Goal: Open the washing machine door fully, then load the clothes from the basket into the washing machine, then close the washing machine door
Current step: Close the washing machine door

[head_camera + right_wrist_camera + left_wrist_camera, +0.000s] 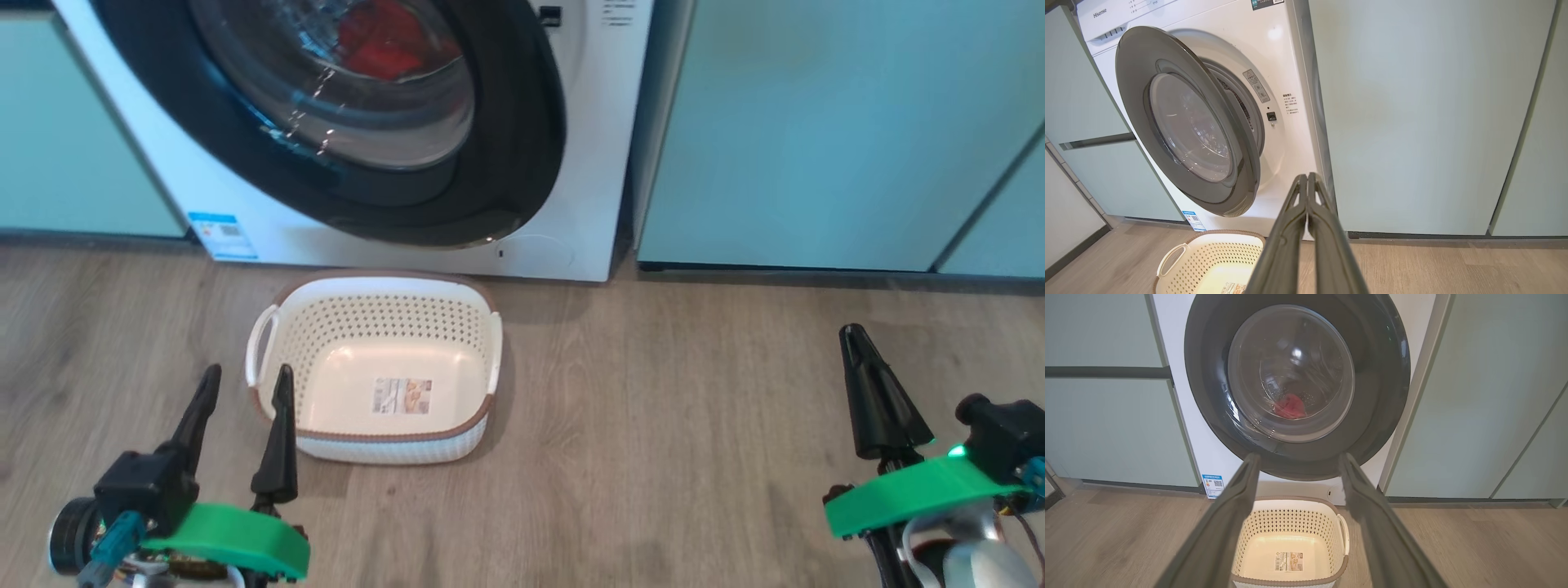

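**Clothes loaded, basket empty: the door-closing step is in hand.**
At the lower left of the head view the left fingers [277,441] stand spread wide and hold nothing, and at the lower right the right fingers [878,400] are pressed together, also empty, over the wooden floor [653,408]. Just beyond the left pair, the basket [384,322] sits empty on the floor in front of the washing machine [588,163]. Above it the washing machine door [506,163] hangs partly swung out, as the right wrist view shows plainly. The red clothes [384,41] lie in the drum behind its glass. The next move likely calls for a push on the black rim until the door latches.
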